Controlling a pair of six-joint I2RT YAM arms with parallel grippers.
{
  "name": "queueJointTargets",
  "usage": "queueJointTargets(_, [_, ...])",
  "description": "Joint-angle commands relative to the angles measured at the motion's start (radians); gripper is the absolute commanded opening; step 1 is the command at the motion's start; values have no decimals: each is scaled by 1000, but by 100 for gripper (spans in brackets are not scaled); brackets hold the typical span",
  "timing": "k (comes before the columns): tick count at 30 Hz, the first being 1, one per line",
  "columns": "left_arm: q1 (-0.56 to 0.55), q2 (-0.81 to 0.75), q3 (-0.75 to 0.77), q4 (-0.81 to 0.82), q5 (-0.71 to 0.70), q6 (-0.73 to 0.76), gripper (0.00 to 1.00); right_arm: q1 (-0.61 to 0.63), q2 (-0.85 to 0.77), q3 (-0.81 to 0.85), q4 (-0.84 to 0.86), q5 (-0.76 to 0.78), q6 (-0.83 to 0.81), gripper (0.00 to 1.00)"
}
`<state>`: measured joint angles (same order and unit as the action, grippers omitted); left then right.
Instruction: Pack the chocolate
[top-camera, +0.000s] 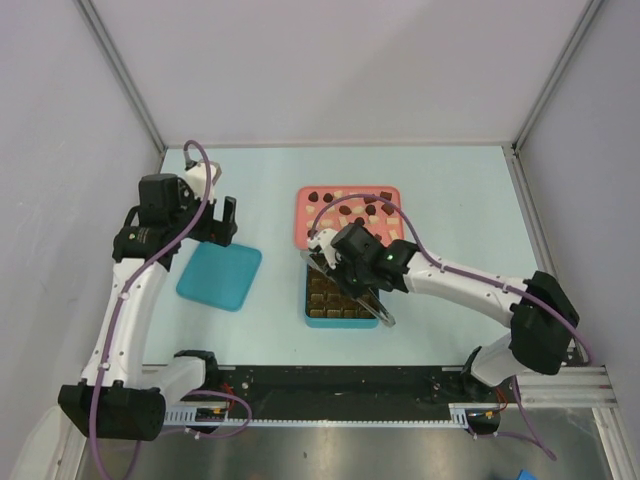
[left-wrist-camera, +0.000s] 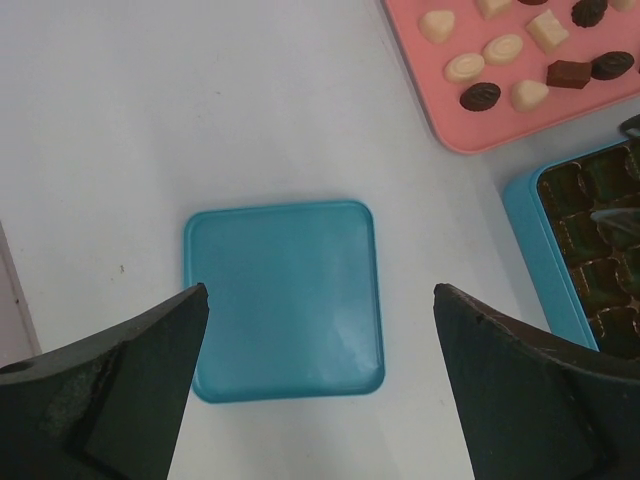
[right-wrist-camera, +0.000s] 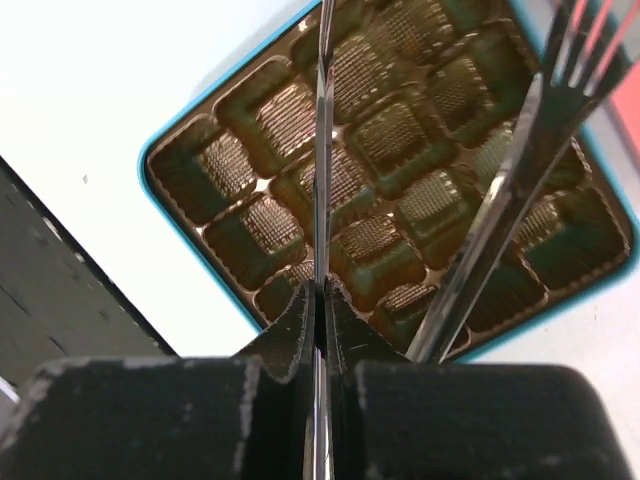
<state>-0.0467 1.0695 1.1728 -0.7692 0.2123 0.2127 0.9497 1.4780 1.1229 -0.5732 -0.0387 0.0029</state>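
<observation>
Right wrist view: right jaws clamp shut on metal tongs above the box's empty cells, poised for fetching chocolate lying on the pink tray; left jaws gape empty over the lid.

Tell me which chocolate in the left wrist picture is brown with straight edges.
The reddish-brown block on the pink tray, beside a dark oval. The other dark pieces are rounded ovals, and the remaining pieces are cream.
</observation>
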Motion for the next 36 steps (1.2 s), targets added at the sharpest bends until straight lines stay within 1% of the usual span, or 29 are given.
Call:
queueJointTargets(1, [25,-33,13,-4,15,24,100,9,44,72,-10,-13,-142,0])
queueJointTargets(7, [34,-51,-9,-1,68,56,100,12,114,129,-7,-49,-205,0])
queueJointTargets(13, [34,-65,-25,7,148,103,100,37,189,141,18,-62,-241,0])
queueJointTargets(15, [34,-63,-33,7,163,120,100,46,209,144,19,-69,-251,3])
queueJointTargets(20, [34,-68,-59,7,202,154,100,49,248,144,26,-79,-256,7])
queueJointTargets(23, [34,-66,-67,8,219,166,100,50,245,144,35,-84,-254,17])
queueJointTargets(24, [34,-63,-68,10,222,168,100,52,239,144,38,-82,-251,25])
queueJointTargets(25, [34,-62,-71,11,228,171,100,55,234,144,38,-70,-250,30])
queueJointTargets(26, [34,-60,-76,11,237,178,100,57,214,144,42,-61,-242,40])
queueJointTargets(27, [34,-57,-78,11,246,186,100,58,199,144,42,-56,-241,44])
queueJointTargets(28, [34,-59,-81,10,255,198,100,60,185,144,45,-55,-239,51])
queueJointTargets(29, [34,-59,-85,7,272,226,100,58,164,144,49,-50,-227,62])
queueJointTargets(30, [34,-57,-88,-2,318,247,98,58,125,144,50,-44,-222,67])
queueJointTargets(31, [34,-57,-90,-24,355,304,96,58,99,144,55,-38,-213,74])
queueJointTargets(32, [34,-59,-91,-34,386,332,95,58,75,144,61,-32,-205,99])
queueJointTargets(33, [34,-62,-97,-42,447,364,93,58,17,144,62,-21,-190,100])
queueJointTargets(34, [33,-68,-111,-47,467,425,93,58,-14,144,65,-21,-184,100])
queueJointTargets(36, [25,-66,-117,-73,510,497,93,52,-77,143,85,-6,-153,100])
